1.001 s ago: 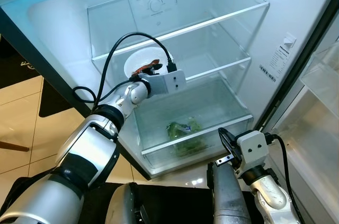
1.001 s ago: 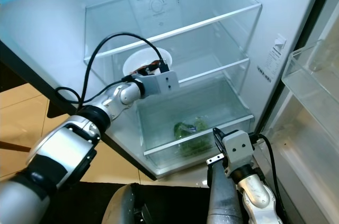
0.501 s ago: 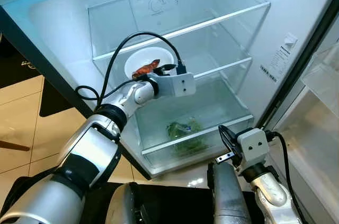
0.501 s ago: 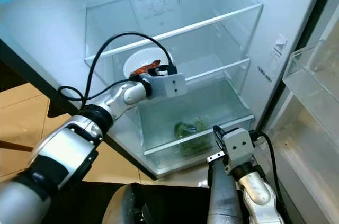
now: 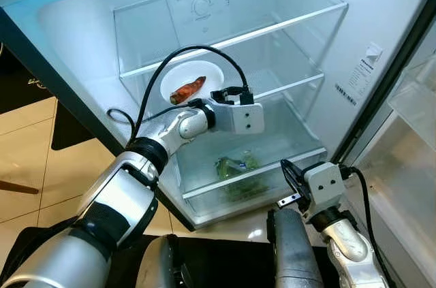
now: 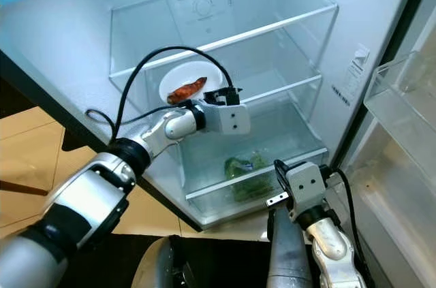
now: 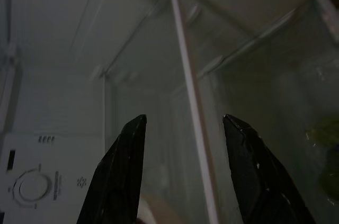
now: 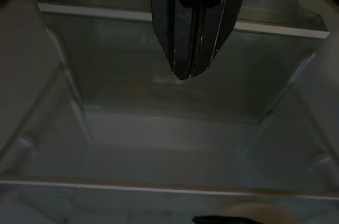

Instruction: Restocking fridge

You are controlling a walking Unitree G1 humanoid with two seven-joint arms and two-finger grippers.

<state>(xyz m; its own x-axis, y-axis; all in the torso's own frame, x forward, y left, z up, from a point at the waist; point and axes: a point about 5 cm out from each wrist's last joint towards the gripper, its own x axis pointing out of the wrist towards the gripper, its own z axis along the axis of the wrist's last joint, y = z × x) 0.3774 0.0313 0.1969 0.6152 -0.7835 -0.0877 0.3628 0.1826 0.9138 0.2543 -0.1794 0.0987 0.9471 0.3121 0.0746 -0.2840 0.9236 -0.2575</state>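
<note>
A white plate [image 5: 192,78] with 1 reddish food piece [image 5: 187,89] sits on the fridge's middle shelf [image 5: 286,84]. Just right of the plate, the left gripper [image 5: 230,90] hangs spread and empty. Below the shelf lies bagged greens [image 5: 235,167] in the drawer [image 5: 252,178]; the right gripper [image 5: 291,179] is pressed together in front of it.

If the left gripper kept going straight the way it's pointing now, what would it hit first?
Probably the fridge's back wall. The open left gripper points into the compartment along the glass shelf edge, nothing between its fingers. The shelf edge runs close, though depth is unclear.
</note>
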